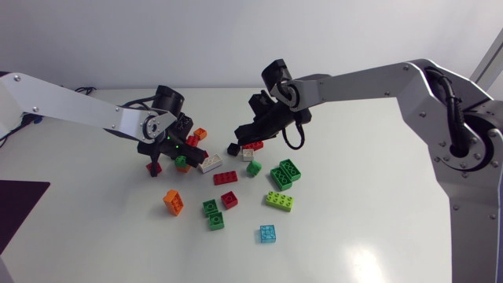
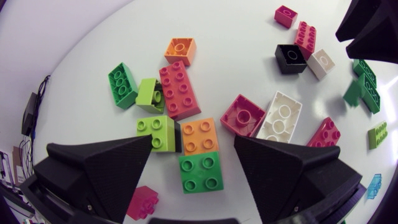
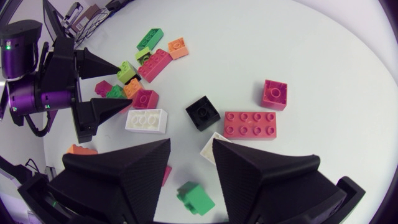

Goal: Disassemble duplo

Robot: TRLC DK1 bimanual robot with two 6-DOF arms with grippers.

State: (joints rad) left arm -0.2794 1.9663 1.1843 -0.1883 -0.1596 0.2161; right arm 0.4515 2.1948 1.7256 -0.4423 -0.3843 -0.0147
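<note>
White desk (image 1: 377, 236) strewn with duplo bricks (image 1: 280, 200). Left tool (image 2: 193, 140) spread wide over a touching lime, orange and green brick cluster (image 2: 200, 172). Right tool (image 3: 191, 144) spread too, pinching nothing, above a white brick (image 3: 209, 147) near a black brick (image 3: 203, 112).

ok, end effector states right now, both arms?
Left end effector: open, holding nothing.
Right end effector: open, holding nothing.

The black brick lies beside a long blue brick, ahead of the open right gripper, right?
Not blue: the long brick beside the black brick is red, per the right wrist view. Both lie ahead of the open right gripper.
</note>
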